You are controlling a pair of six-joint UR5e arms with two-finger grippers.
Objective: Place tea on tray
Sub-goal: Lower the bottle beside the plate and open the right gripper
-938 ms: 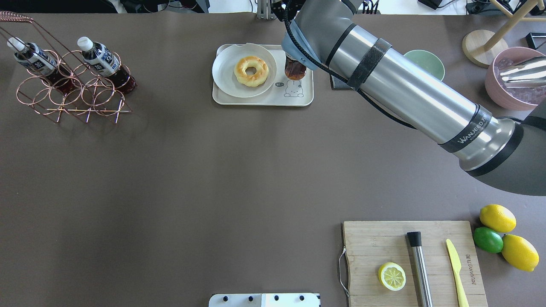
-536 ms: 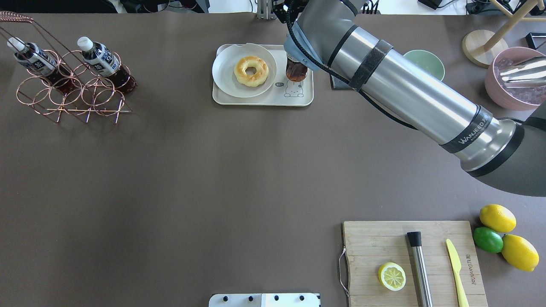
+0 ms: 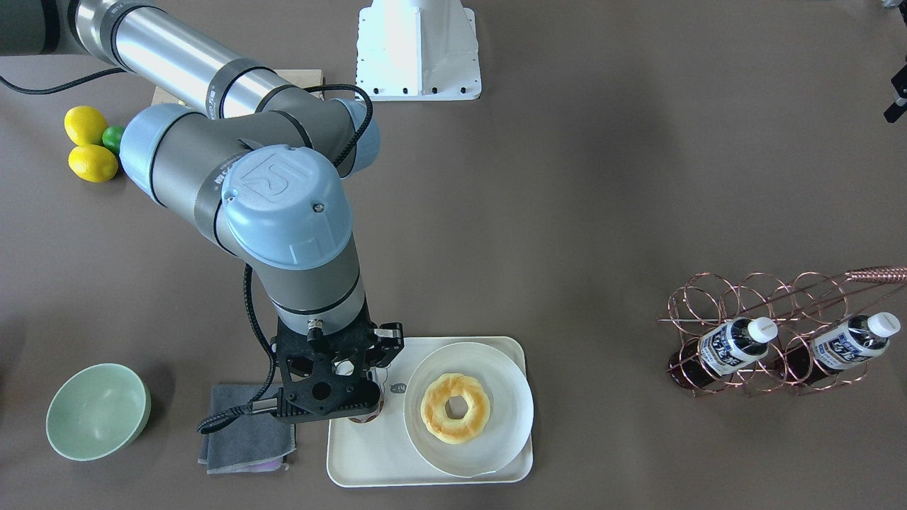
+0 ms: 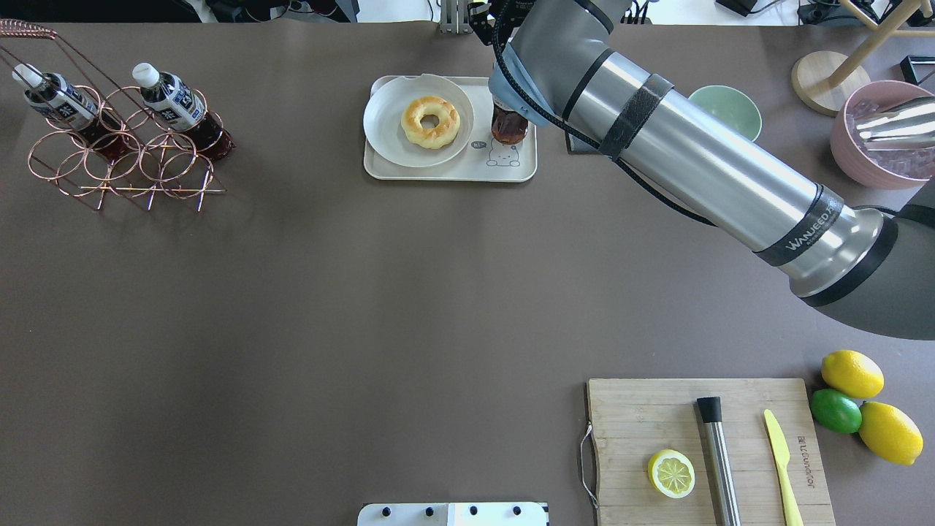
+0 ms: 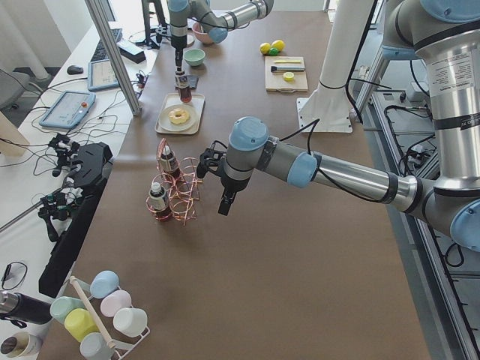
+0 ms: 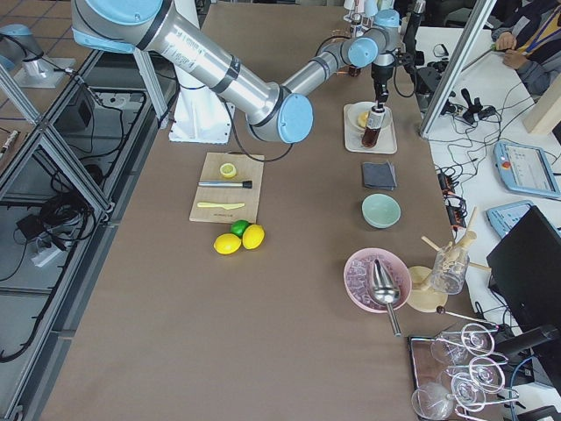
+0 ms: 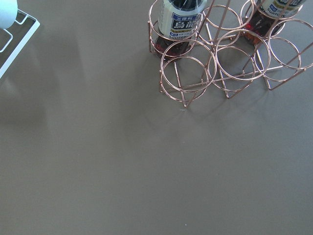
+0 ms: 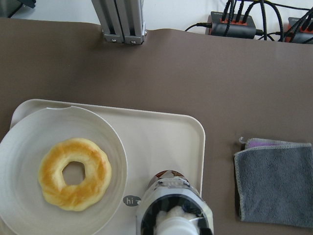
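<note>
The tea (image 4: 509, 126) is a small bottle of dark brown drink, upright under my right gripper (image 3: 347, 375), which is shut on its white cap. In the right wrist view the tea (image 8: 172, 205) stands over the right part of the cream tray (image 8: 161, 142), beside the small "hi" drawing. I cannot tell whether its base touches the tray (image 4: 453, 169). Two alike bottles (image 4: 179, 102) lie in the copper wire rack (image 4: 124, 164) at far left. My left gripper (image 5: 223, 206) hangs above the table near the rack; I cannot tell whether it is open or shut.
A round white plate with a doughnut (image 4: 431, 121) fills the tray's left part. A grey cloth (image 3: 248, 428) and a green bowl (image 4: 730, 109) lie right of the tray. A pink ice bowl (image 4: 876, 139), a cutting board (image 4: 657, 409) and lemons (image 4: 851, 372) are on the right.
The right arm and the tea have shifted slightly toward the tray's near side, closer to the bear drawing. The bottles in the rack have not moved.
</note>
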